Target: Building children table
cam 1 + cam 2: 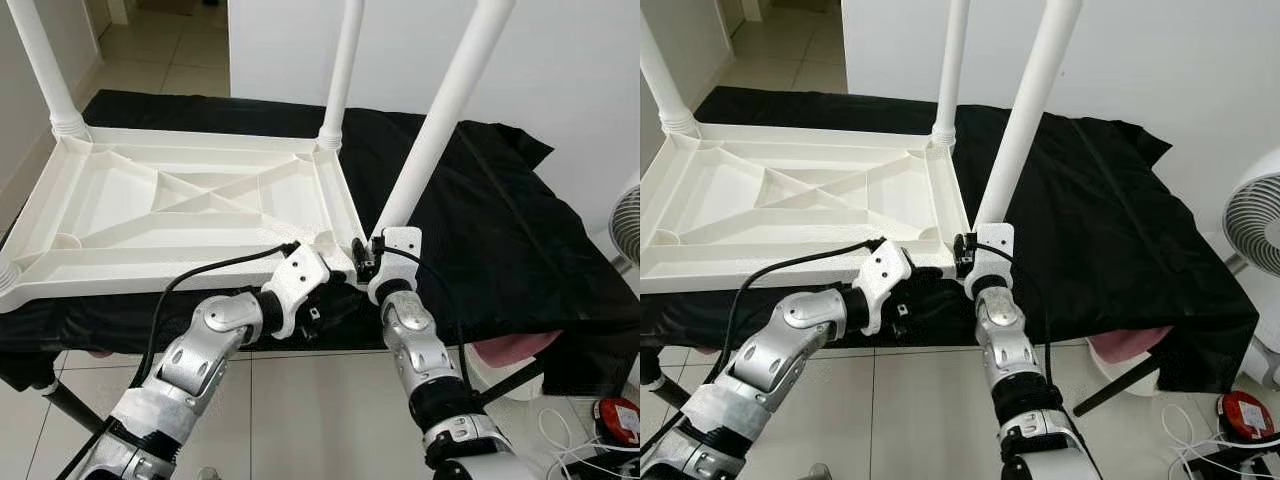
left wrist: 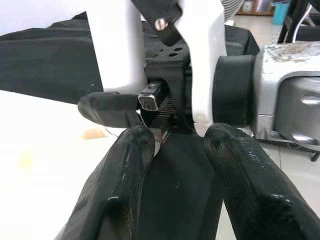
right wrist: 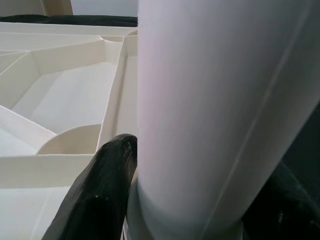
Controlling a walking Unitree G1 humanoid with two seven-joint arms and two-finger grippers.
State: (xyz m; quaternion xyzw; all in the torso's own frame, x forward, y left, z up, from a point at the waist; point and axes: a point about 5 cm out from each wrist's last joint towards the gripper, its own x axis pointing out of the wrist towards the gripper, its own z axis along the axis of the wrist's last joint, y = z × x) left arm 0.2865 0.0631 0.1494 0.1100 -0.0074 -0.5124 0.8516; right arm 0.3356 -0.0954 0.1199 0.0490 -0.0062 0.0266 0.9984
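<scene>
The white plastic table top (image 1: 130,215) lies upside down on a black-draped table (image 1: 500,230). Two white legs stand upright in its far corners: one far left (image 1: 40,65), one far right (image 1: 342,70). A third leg (image 1: 445,110) leans to the right, with its foot at the near right corner. My right gripper (image 1: 372,252) is shut on the base of that leg (image 3: 210,100), one finger (image 3: 100,190) on each side. My left gripper (image 1: 335,268) is at the same corner, right beside the right one. Its fingers (image 2: 120,180) are open over the black cloth with nothing between them.
The near left corner socket (image 1: 8,270) of the table top is at the picture's left edge. A white fan (image 1: 1255,225) stands to the right. On the tiled floor below lie a red item (image 1: 618,420) and white cables (image 1: 565,440). A pink thing (image 1: 510,350) sits under the table's front edge.
</scene>
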